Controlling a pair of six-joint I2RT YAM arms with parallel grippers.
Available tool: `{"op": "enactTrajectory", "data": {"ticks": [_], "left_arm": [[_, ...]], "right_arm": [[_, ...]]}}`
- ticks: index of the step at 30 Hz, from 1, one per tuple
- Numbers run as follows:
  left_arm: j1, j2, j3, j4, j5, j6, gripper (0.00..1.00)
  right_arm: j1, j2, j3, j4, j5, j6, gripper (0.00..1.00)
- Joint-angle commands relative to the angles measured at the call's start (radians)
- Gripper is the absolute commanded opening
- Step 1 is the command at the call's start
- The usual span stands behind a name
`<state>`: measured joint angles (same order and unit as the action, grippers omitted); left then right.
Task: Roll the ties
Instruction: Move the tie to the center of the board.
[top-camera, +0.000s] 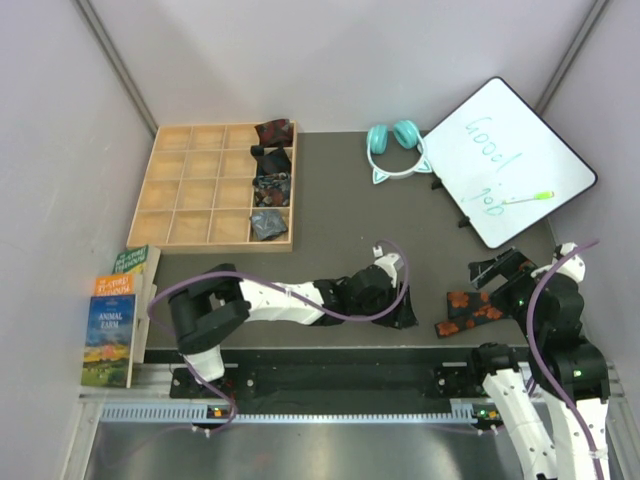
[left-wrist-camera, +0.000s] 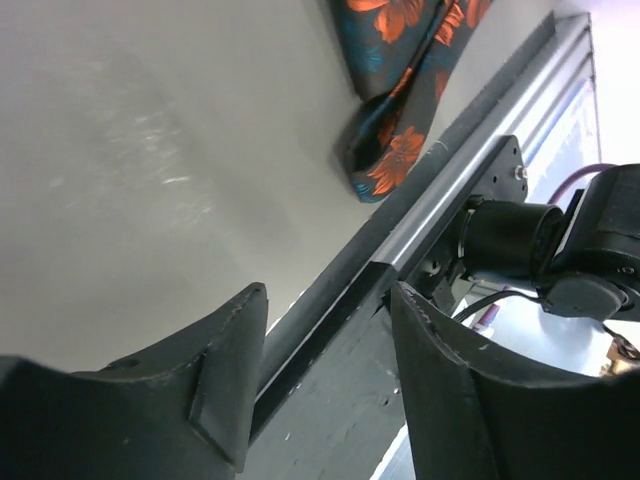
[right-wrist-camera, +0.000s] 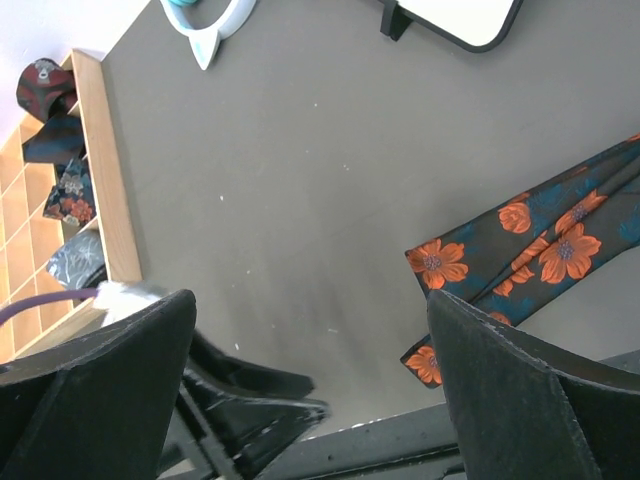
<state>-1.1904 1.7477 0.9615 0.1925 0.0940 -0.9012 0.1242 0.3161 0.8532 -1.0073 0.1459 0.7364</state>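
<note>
A black tie with orange-red flowers (top-camera: 470, 308) lies flat and folded over on the dark table near its front edge, between my two grippers. It shows in the left wrist view (left-wrist-camera: 400, 90) and in the right wrist view (right-wrist-camera: 540, 240). My left gripper (top-camera: 400, 312) is open and empty just left of the tie, low over the front edge (left-wrist-camera: 328, 300). My right gripper (top-camera: 492, 270) is open wide and empty above the tie's far right end (right-wrist-camera: 310, 300). Rolled ties sit in the tray's right column: dark red (top-camera: 273, 131), black (top-camera: 270, 160), dark patterned (top-camera: 271, 187), grey-blue (top-camera: 268, 223).
A wooden grid tray (top-camera: 215, 245) stands at the back left, also in the right wrist view (right-wrist-camera: 105, 170). Teal cat-ear headphones (top-camera: 395, 145) and a tilted whiteboard (top-camera: 510, 160) are at the back right. Books (top-camera: 115, 320) lean at the left. A metal rail (left-wrist-camera: 440, 190) runs along the front edge.
</note>
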Motion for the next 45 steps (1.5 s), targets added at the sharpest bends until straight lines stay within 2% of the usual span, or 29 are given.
{"op": "enactTrajectory", "data": {"ticks": [1, 7, 16, 24, 36, 37, 42, 45], "left_arm": [[-0.003, 0.059, 0.051, 0.179, 0.093, -0.016, 0.56], [-0.017, 0.147, 0.089, 0.203, 0.124, -0.019, 0.43], [-0.037, 0.240, 0.128, 0.285, 0.177, -0.042, 0.43], [-0.037, 0.314, 0.203, 0.260, 0.174, -0.024, 0.41], [-0.038, 0.368, 0.286, 0.139, 0.125, 0.028, 0.38], [-0.038, 0.365, 0.283, 0.131, 0.116, 0.031, 0.38], [-0.038, 0.340, 0.250, 0.108, 0.075, 0.047, 0.52], [-0.037, 0.355, 0.256, 0.116, 0.085, 0.047, 0.55]], "right_arm": [[0.006, -0.002, 0.017, 0.001, -0.025, 0.004, 0.99], [0.005, -0.005, 0.012, 0.004, -0.031, -0.002, 0.99], [0.005, -0.002, 0.003, 0.007, -0.046, -0.006, 0.99], [0.006, -0.002, -0.003, 0.010, -0.052, -0.009, 0.99], [0.006, -0.003, 0.000, 0.009, -0.062, -0.012, 0.99], [0.006, -0.005, 0.000, 0.009, -0.063, -0.012, 0.99], [0.005, -0.008, -0.003, 0.006, -0.068, -0.012, 0.99], [0.006, -0.008, -0.011, 0.013, -0.077, -0.008, 0.99]]}}
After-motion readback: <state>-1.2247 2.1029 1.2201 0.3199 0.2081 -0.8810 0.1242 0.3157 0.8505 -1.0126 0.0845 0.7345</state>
